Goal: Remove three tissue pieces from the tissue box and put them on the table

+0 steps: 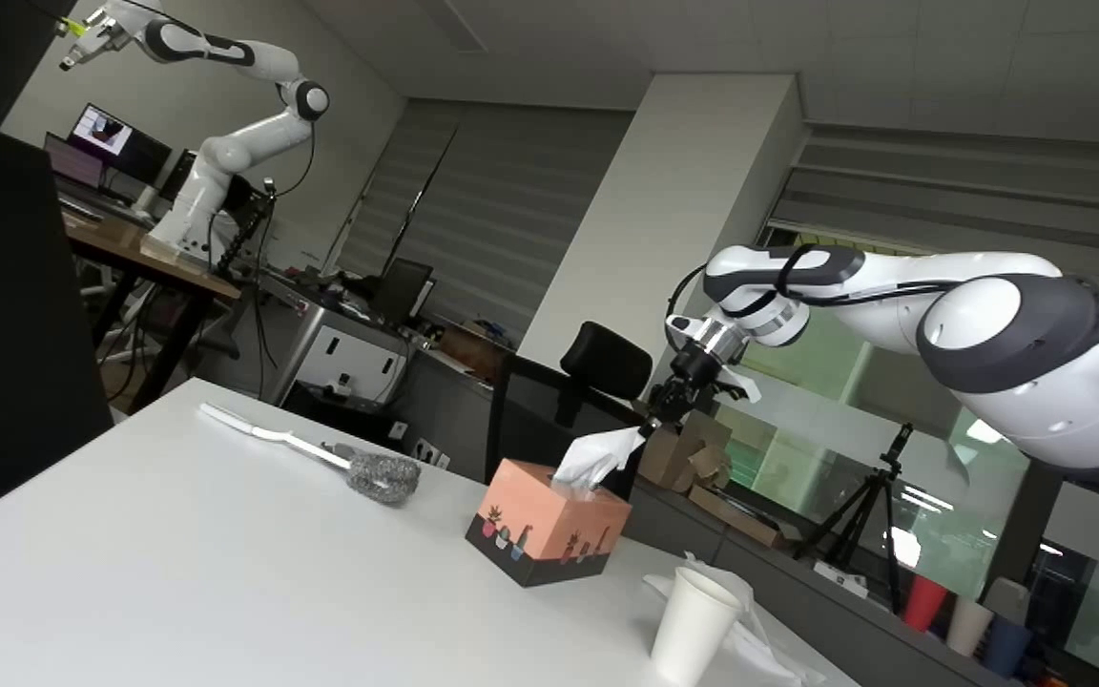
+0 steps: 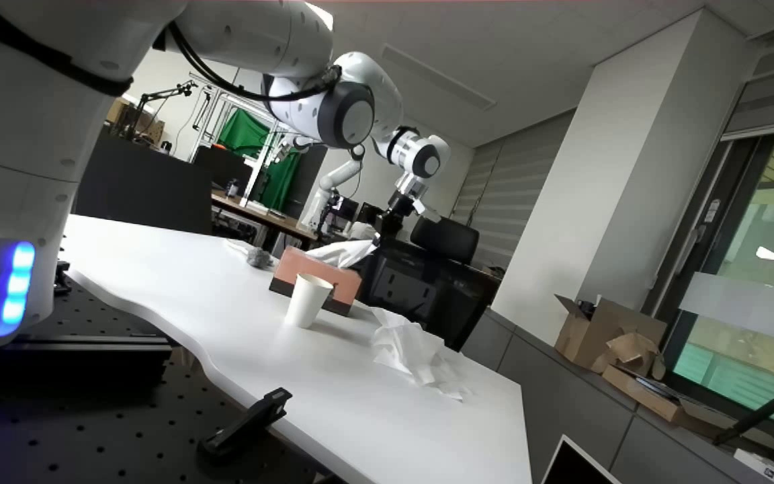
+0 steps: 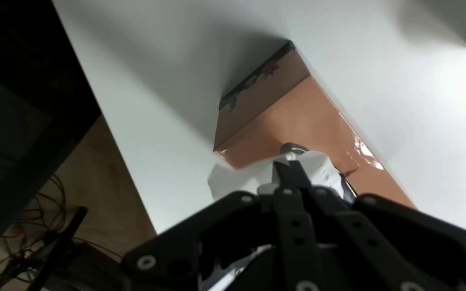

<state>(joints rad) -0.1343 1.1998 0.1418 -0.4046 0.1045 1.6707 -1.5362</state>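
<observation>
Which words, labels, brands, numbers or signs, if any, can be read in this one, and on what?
No text can be read in any view.
Tissue box: plant pictures, no legible words.
Paper cup: no print visible.
Monitor: lit, contents too small to read.
Window sticker: too small to read.
White carton: dark mark, too small.

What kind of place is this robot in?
Probably a robotics lab: there's another white, jointed robot arm, a lit, black rectangular computer monitor, and a flat black board dotted with small round holes.
</observation>
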